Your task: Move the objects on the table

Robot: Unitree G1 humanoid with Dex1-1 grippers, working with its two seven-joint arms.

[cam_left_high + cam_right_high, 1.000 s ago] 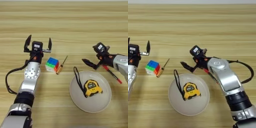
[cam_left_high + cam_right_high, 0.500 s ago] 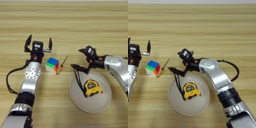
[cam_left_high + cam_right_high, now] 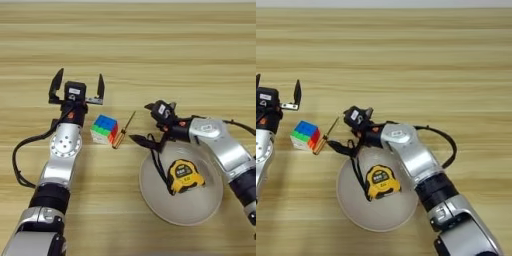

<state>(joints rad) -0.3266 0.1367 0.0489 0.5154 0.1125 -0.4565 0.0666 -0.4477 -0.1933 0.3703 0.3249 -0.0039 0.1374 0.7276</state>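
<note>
A multicoloured puzzle cube [image 3: 105,129] lies on the wooden table [image 3: 150,50]. A slim screwdriver with an amber handle [image 3: 122,131] lies just right of it, slanted. My left gripper [image 3: 77,87] stands open behind and to the left of the cube, fingers pointing away, holding nothing. My right gripper [image 3: 146,125] is open and empty, just right of the screwdriver and over the left rim of the white plate [image 3: 150,200]. Its lower finger [image 3: 142,141] reaches toward the screwdriver's handle without touching it.
A yellow-black tape measure [image 3: 184,176] lies in the white plate, its black strap looping toward the plate's left rim under my right gripper. A black cable [image 3: 20,155] runs beside my left arm.
My right gripper has swept left from the plate's right side to its left rim, close to the screwdriver. The left arm, cube and screwdriver have stayed put.
</note>
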